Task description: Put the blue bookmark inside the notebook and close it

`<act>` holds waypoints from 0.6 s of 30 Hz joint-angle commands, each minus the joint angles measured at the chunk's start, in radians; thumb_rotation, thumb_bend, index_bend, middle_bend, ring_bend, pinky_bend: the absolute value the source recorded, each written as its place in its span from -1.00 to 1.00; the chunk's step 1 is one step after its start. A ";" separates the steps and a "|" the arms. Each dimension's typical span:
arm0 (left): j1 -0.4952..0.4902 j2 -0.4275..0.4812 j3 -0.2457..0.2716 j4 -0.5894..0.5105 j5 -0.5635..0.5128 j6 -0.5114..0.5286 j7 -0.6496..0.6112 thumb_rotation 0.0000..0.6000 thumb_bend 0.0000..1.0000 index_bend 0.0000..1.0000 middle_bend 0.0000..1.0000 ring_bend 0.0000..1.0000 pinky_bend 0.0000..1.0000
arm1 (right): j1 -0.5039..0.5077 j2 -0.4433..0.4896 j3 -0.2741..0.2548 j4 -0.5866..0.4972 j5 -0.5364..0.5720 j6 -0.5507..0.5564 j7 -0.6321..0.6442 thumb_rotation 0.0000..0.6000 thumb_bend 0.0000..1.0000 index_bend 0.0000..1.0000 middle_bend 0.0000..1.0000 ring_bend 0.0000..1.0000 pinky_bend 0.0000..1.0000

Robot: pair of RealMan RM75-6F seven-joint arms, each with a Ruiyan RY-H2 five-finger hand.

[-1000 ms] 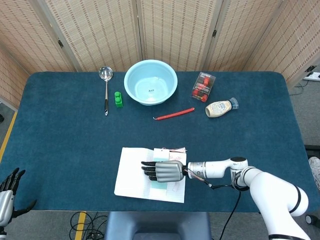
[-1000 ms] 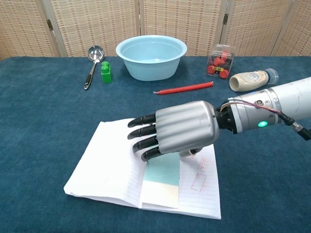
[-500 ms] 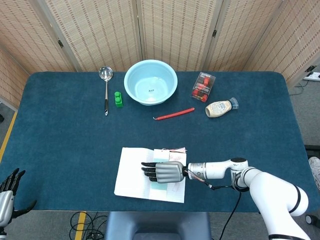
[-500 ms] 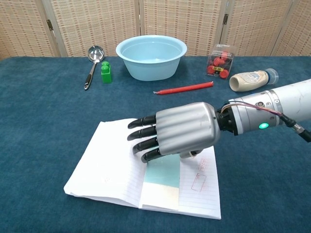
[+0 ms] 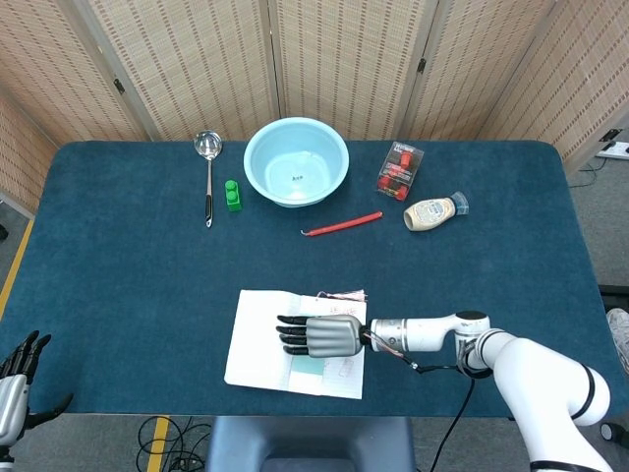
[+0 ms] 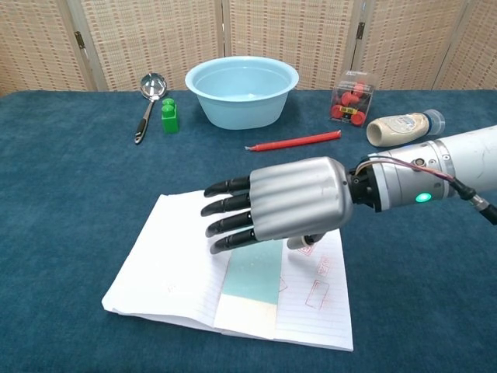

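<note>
The white lined notebook (image 6: 175,268) lies open and flat at the lower centre of the frame. The pale blue bookmark (image 6: 252,273) rests lengthwise on its right page, near the spine, its upper end hidden.

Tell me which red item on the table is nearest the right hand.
The red pen. It lies mid-table just beyond the right hand; the red-filled box stands farther back beside the bottle.

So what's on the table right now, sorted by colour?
Blue: 2, round plastic bowl, pale bookmark card
Red: 2, thin stick, clear box of red pieces
Green: 1, small block
White or cream: 2, open paper notebook, lying bottle
Silver: 1, metal ladle
Total: 8
</note>
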 commanded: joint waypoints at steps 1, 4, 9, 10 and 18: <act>0.001 0.001 -0.001 0.000 0.001 0.003 -0.002 1.00 -0.52 -0.80 -0.92 -0.81 -0.67 | -0.008 0.012 0.008 -0.017 0.014 0.005 -0.008 1.00 -0.61 -0.76 -0.80 -0.95 -1.00; 0.000 0.002 -0.001 -0.001 0.002 0.003 -0.002 1.00 -0.52 -0.80 -0.92 -0.81 -0.67 | -0.022 0.031 0.022 -0.047 0.036 0.022 -0.013 1.00 -0.51 -0.76 -0.80 -0.95 -1.00; -0.002 0.003 -0.002 -0.006 0.009 0.007 0.001 1.00 -0.52 -0.80 -0.92 -0.81 -0.67 | -0.049 0.085 0.042 -0.138 0.073 0.035 -0.035 1.00 -0.26 -0.76 -0.80 -0.95 -1.00; -0.002 0.004 -0.002 -0.008 0.010 0.008 0.002 1.00 -0.52 -0.80 -0.92 -0.81 -0.67 | -0.053 0.096 0.044 -0.157 0.079 0.032 -0.040 1.00 -0.22 -0.76 -0.80 -0.95 -1.00; -0.008 0.014 -0.004 -0.019 0.025 0.013 0.005 1.00 -0.52 -0.80 -0.92 -0.81 -0.67 | -0.115 0.192 0.075 -0.336 0.189 -0.025 -0.084 1.00 -0.06 -0.66 -0.73 -0.95 -1.00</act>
